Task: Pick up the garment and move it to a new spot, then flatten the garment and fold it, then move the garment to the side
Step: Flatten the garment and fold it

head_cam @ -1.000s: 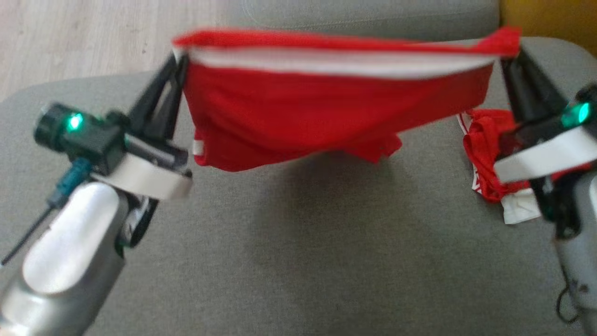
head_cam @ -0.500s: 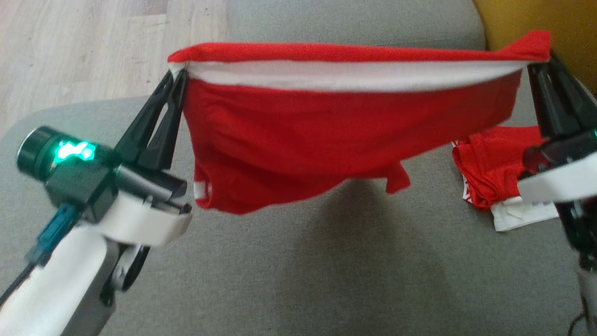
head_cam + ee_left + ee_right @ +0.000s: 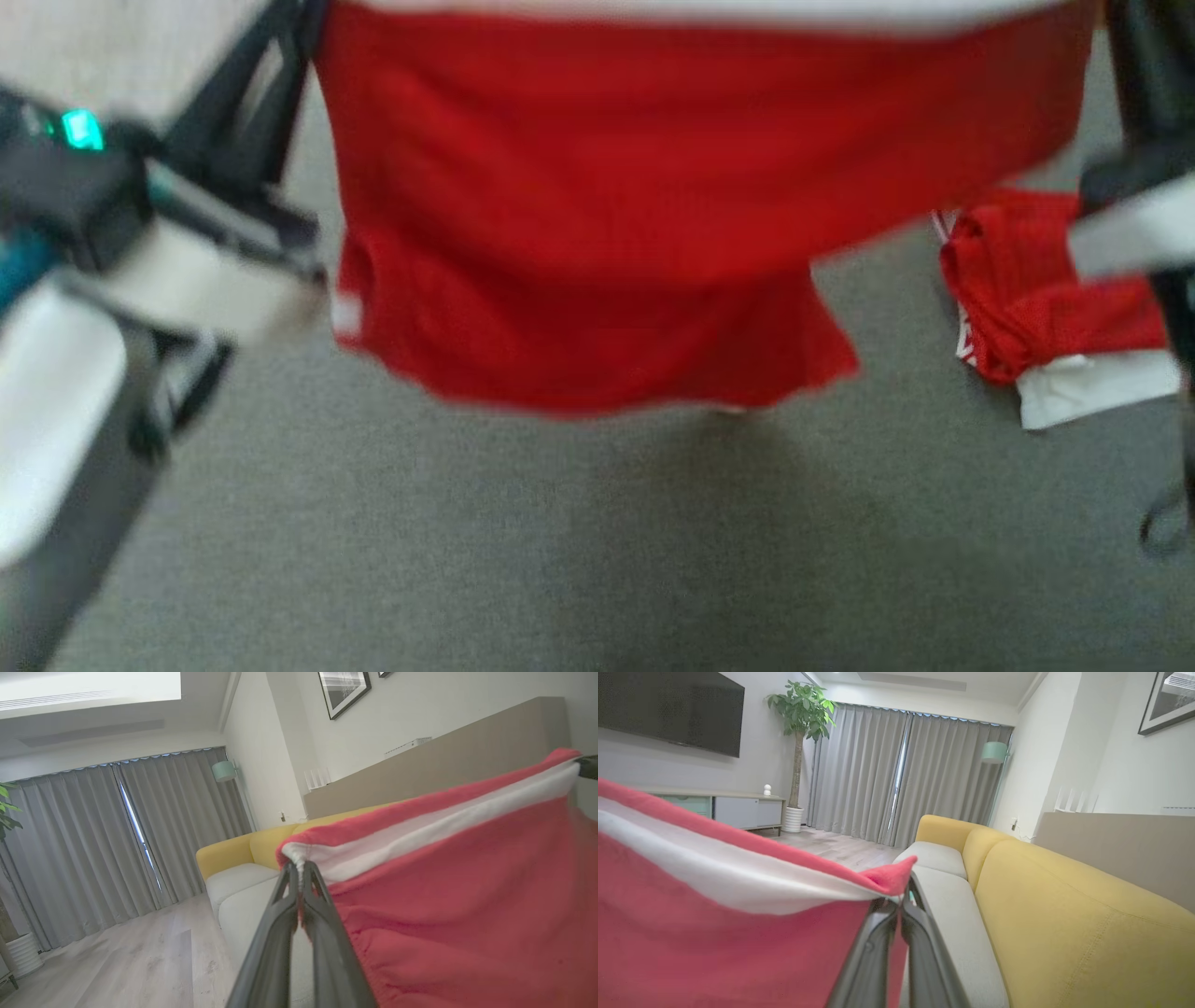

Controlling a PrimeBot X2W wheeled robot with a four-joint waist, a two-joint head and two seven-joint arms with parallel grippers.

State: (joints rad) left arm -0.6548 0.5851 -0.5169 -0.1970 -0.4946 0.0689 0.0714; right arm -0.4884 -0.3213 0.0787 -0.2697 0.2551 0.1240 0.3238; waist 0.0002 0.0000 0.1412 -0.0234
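- The garment (image 3: 597, 187), a red piece with a white waistband (image 3: 444, 826), hangs in the air, stretched between both arms. It rests on nothing.
- The left gripper (image 3: 299, 870) is clenched on the left end of the waistband, with the fabric pinched right at the fingertips.
- The right gripper (image 3: 902, 896) is clenched on the opposite end in the same way.
- Note the governing relation: the long axis of the garment runs side to side across the head view, from one claw to the other. The body of the cloth drops downward from both sets of fingertips. Neither arm is nearer; each carries one corner.
- Judge the lower hem as clear of the surface. A shadow lies on the grey cushion (image 3: 560, 541) beneath it, and a gap appears between hem and seat. The head view is blurred, so treat this as probable.
- To lay the garment flat, expect to lower both claws together with the waistband taut, so that the hem lands first.
- Observe a second red-and-white garment (image 3: 1036, 299) crumpled on the cushion near the right arm. Choose a landing spot apart from it.
- The room beyond holds a yellow sofa (image 3: 1064, 914), grey curtains (image 3: 117, 835), a wooden floor (image 3: 140, 961), a potted plant (image 3: 801, 709) and a wall television (image 3: 668, 709).
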